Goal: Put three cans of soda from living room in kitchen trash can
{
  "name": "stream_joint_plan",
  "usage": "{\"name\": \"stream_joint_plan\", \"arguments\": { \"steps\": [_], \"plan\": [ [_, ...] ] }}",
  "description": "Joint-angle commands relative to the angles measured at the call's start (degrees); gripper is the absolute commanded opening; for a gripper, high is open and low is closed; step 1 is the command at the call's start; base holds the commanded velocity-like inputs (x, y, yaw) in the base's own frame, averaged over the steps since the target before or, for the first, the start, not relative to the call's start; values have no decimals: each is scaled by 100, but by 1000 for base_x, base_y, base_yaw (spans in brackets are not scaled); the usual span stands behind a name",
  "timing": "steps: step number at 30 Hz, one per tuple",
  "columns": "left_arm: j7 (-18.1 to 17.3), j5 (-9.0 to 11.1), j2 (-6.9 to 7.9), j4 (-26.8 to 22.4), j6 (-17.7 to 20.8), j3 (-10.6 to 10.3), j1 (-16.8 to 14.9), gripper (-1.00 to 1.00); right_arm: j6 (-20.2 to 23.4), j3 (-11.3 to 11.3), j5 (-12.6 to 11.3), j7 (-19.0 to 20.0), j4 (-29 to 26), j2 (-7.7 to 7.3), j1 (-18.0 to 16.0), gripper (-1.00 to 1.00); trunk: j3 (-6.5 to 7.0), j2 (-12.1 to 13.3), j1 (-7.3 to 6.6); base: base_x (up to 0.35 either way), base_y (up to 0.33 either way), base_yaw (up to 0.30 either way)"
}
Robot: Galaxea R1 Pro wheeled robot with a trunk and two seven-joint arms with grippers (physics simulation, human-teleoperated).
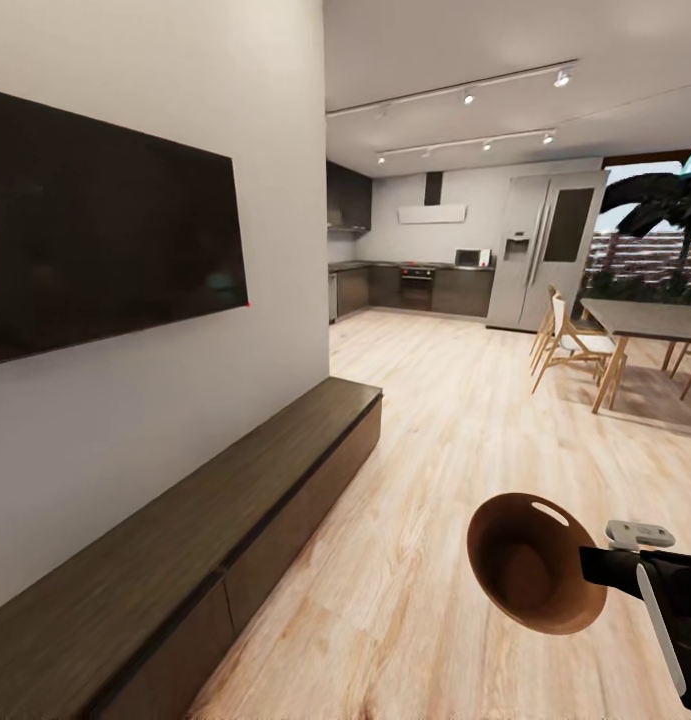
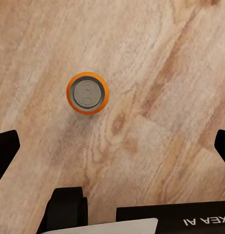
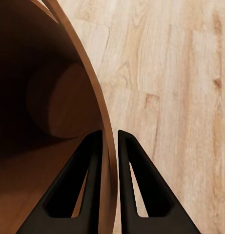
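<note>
Between the clenched right fingers [image 3: 92,170], the tash can [image 3: 53,97] wall; left fingers [image 2: 6,151] spread.

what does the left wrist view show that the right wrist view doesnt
Left wrist view alone: an orange soda can standing upright on the floor, seen from above, with the open left gripper wide of it and not touching. Right wrist view alone: the copper-brown trash can, its thin wall pinched between the right gripper fingers, with an empty inside as far as visible. Both: light wood plank floor.
</note>
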Motion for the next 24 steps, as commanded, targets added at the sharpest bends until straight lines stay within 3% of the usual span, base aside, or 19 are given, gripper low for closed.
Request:
{"name": "stream_joint_plan", "arguments": {
  "steps": [1,8,13,16,24],
  "plan": [
    [4,3,4,-2,6,0,-14,100,3,1,-68,20,-3,0,-3,-100,-9,-1,0,0,0,0],
    [-38,14,35,-5,324,7,-263,100,3,2,-67,20,-4,0,-3,-100,-73,-1,0,0,0,0],
    [-108,405,147,24,462,1,-525,100,3,8,-66,20,-4,0,-3,-100,-119,-1,0,0,0,0],
    [-121,539,203,39,484,-4,-626,100,3,11,-66,20,-4,0,-3,-100,-147,-1,0,0,0,0],
    [-197,634,376,47,762,-7,-691,100,3,17,-65,20,-4,0,-3,-100,-221,-1,0,0,0,0]
  ]
}}
